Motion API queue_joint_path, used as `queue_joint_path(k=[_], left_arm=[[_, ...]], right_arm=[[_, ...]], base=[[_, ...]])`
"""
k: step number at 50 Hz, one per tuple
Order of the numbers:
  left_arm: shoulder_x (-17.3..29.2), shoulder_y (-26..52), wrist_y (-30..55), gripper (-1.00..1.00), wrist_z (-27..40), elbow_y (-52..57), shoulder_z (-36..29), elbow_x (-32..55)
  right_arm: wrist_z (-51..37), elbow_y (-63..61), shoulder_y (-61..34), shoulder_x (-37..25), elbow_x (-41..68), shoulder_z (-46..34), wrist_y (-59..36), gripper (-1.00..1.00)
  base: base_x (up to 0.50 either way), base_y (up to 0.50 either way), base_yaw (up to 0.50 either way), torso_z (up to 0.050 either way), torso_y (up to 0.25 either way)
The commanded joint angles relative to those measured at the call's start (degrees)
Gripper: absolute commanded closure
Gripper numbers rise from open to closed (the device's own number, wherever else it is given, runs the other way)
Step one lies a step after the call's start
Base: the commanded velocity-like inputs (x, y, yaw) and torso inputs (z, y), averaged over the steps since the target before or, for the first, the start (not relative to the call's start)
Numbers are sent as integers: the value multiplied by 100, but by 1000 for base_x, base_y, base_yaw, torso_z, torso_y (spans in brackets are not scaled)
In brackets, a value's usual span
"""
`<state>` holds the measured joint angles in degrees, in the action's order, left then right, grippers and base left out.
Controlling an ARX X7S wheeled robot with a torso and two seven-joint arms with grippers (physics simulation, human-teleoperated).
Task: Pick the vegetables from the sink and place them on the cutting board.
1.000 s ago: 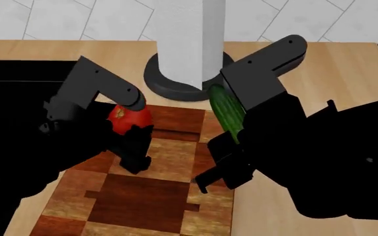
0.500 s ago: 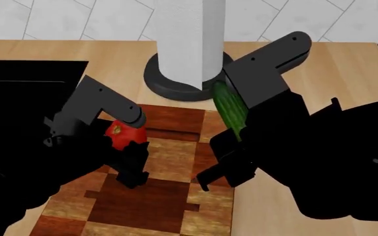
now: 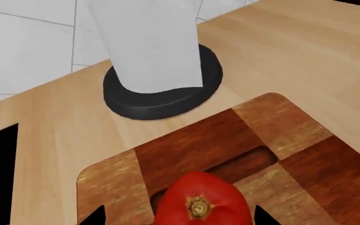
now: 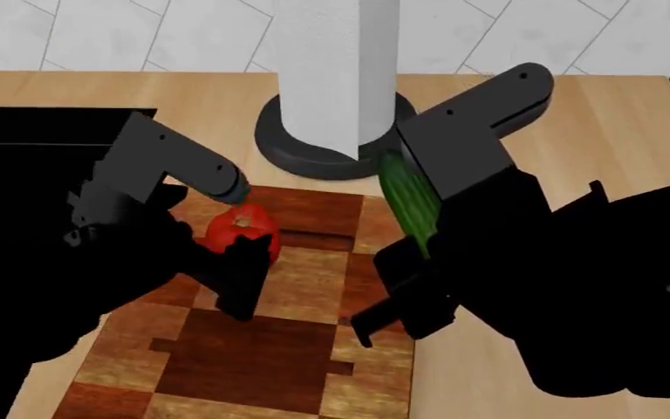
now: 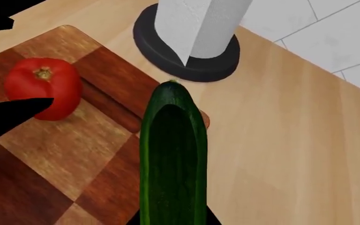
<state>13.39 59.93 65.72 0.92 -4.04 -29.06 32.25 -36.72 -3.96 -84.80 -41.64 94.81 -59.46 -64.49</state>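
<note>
The red tomato (image 4: 242,229) sits on the checkered cutting board (image 4: 265,349) near its far end. My left gripper (image 3: 178,218) is open around it, a black fingertip (image 3: 95,216) standing clear of the tomato (image 3: 198,201) on each side. My right gripper (image 5: 172,220) is shut on the dark-green cucumber (image 5: 172,154), which hangs tilted over the board's right edge (image 4: 408,205). The tomato (image 5: 42,93) also shows in the right wrist view, with a left finger (image 5: 11,115) in front of it. The black sink (image 4: 32,131) lies at the left.
A white paper towel roll (image 4: 335,61) on a round black base (image 4: 300,153) stands just behind the board, close to the cucumber's tip. Light-wood countertop (image 4: 614,131) runs to the right, with a tiled wall (image 4: 114,35) behind.
My left gripper has opened and drawn back a little, leaving the tomato resting on the board. The right arm with the cucumber has barely moved.
</note>
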Motion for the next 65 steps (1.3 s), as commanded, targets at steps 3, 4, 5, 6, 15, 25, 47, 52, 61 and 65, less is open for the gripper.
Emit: queue_joint_path(k=[3,4,5,6,15,25,47,52,61,65], left_arm=[[33,288,150,-100,197,365,611,292],[33,319,180,-100,231,412,697,332],[40,342,194,-100,248,449,767,365],[40,349,148,-100,247,423,821,372],[-64,333,-172,-100,890,273,1780,367],[-3,303,-77,-100,1205,499,2160,469],[-5,247,-89,-100,1255,541,2089,525],[0,232,-89,-100,1260,545,2086,547],[10,219,-83,-100,1296,575,2092,579],[15,217,-103,-100,1289,553,2064,576]], right_arm=[[-37,113,-16,36,26,-36,-89,100],[-60,169,-15,71,65,-52,-109,100],[-149,312,-53,143,120,-144,-247,100],[-174,400,-47,178,137,-159,-251,100],[-308,1229,15,669,769,44,60,100],[-413,1436,442,901,1122,59,313,100],[-136,1642,783,1088,1210,-7,442,100],[-94,1654,825,1101,1217,-26,440,100],[-40,1626,939,1085,1224,-35,495,100],[-10,1648,938,1089,1223,-49,483,100]], base=[[0,0,0,0,0],[0,0,3,0,0],[0,0,0,0,0],[0,0,0,0,0],[0,0,0,0,0],[0,0,0,0,0],[0,0,0,0,0],[0,0,0,0,0],[0,0,0,0,0],[0,0,1,0,0]])
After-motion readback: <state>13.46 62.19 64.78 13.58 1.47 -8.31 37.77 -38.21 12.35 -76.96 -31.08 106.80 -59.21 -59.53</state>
